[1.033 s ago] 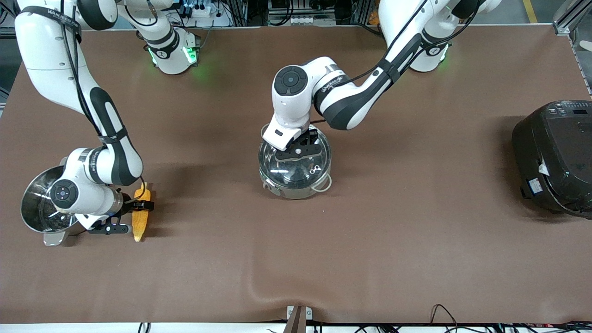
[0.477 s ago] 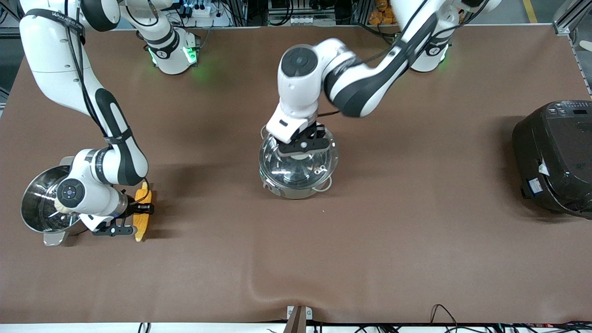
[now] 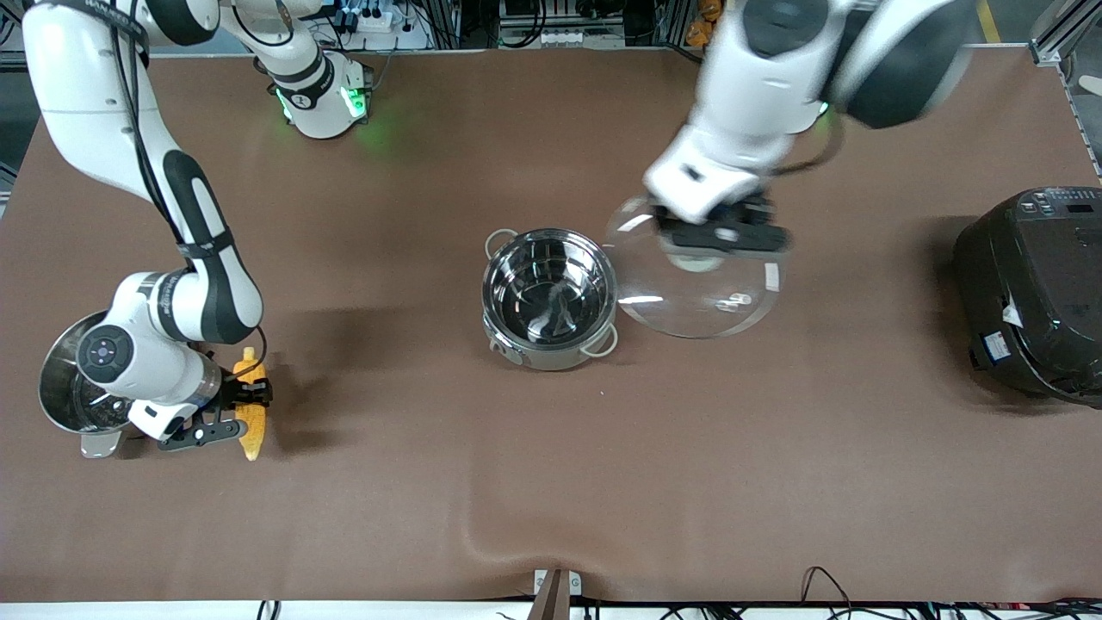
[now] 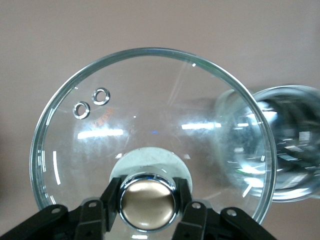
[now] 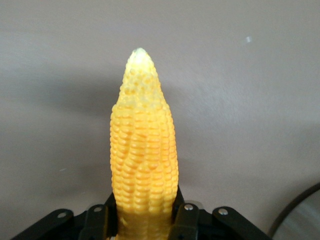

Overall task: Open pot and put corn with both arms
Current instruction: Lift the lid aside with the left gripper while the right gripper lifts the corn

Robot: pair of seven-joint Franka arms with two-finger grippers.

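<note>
The steel pot (image 3: 549, 297) stands open and empty at mid-table, and also shows in the left wrist view (image 4: 292, 145). My left gripper (image 3: 719, 237) is shut on the copper knob (image 4: 148, 201) of the glass lid (image 3: 702, 297). It holds the lid in the air beside the pot, toward the left arm's end. The lid fills the left wrist view (image 4: 150, 120). My right gripper (image 3: 239, 412) is closing on the yellow corn (image 3: 252, 435), low over the table at the right arm's end. In the right wrist view the corn (image 5: 143, 150) sticks out from between the fingers (image 5: 186, 220).
A steel steamer pot (image 3: 65, 387) stands right beside the right gripper, at the table's edge. A large black rice cooker (image 3: 1033, 293) stands at the left arm's end. Brown cloth covers the table, with a fold near the front edge (image 3: 482, 538).
The left gripper has lifted the lid off the pot and carried it up and toward the left arm's end. The right gripper with the corn has shifted slightly.
</note>
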